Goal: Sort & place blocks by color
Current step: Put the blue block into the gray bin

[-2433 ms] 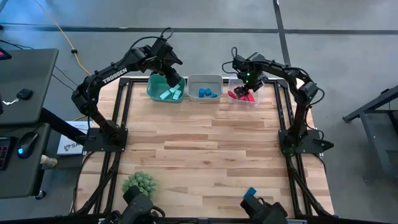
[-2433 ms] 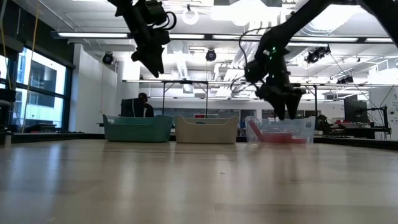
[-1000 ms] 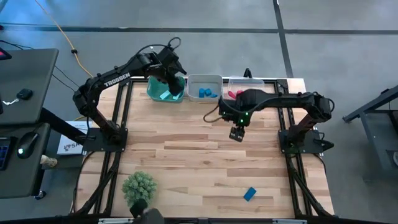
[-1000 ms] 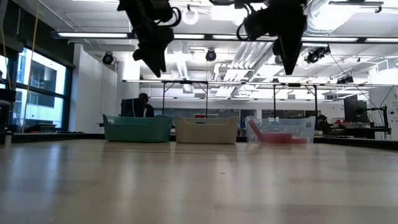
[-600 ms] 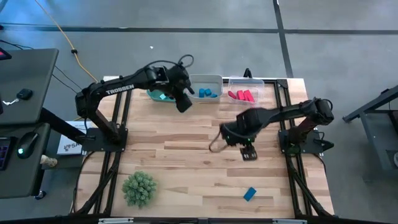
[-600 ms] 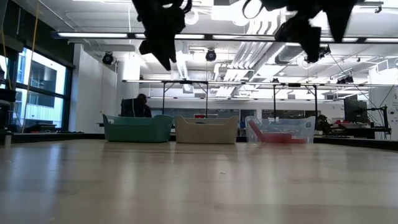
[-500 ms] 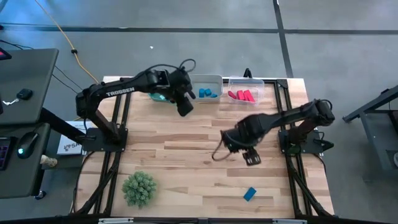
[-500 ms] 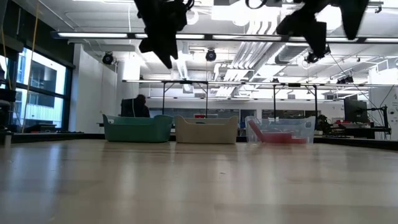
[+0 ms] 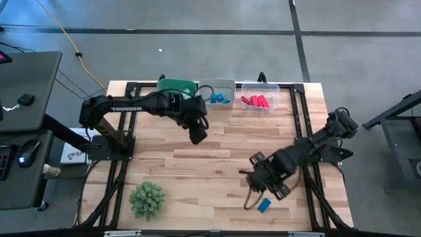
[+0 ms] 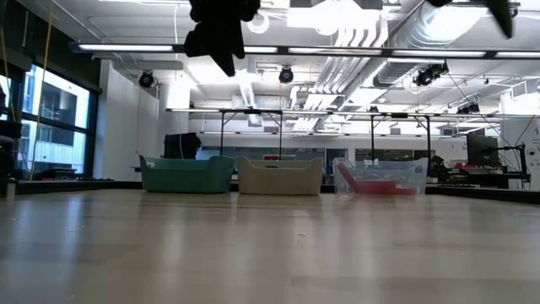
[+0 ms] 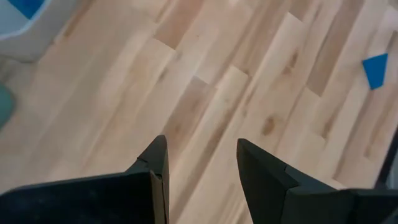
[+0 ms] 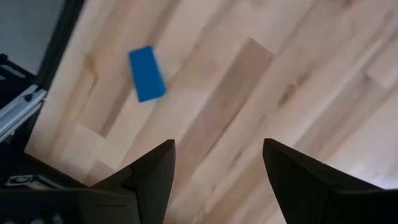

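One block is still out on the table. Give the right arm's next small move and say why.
Probably bring the right gripper down over the blue block, jaws either side of it. The block lies flat on bare wood near the table's front edge, the open, empty gripper hangs close beside it, and the wrist view shows the block just ahead of the fingers.

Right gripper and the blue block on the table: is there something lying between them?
No. In the right wrist view only bare wood lies between the open right gripper and the blue block; the high view shows them close together.
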You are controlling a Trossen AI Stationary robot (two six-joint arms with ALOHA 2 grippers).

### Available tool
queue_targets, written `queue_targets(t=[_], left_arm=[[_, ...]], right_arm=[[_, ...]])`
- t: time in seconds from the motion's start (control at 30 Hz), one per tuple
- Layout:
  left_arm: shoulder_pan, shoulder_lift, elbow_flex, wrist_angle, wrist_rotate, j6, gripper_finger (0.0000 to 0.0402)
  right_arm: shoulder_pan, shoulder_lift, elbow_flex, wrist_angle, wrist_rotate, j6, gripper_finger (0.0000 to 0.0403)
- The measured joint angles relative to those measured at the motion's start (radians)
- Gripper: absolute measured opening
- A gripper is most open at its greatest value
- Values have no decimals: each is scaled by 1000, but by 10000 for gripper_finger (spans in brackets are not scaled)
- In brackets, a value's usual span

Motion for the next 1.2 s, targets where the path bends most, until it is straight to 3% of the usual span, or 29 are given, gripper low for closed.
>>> queue_targets(t=[0.47,0.9,1.2], left_arm=[[-114,0,0,2,-11,-96,113],[-124,0,0,4,-20,-164,113],[-124,0,0,7,-25,-160,113]], right_arm=[[163,71,-1,94,41,112,232],[200,138,-2,103,74,131,250],[235,225,-2,120,39,142,250]])
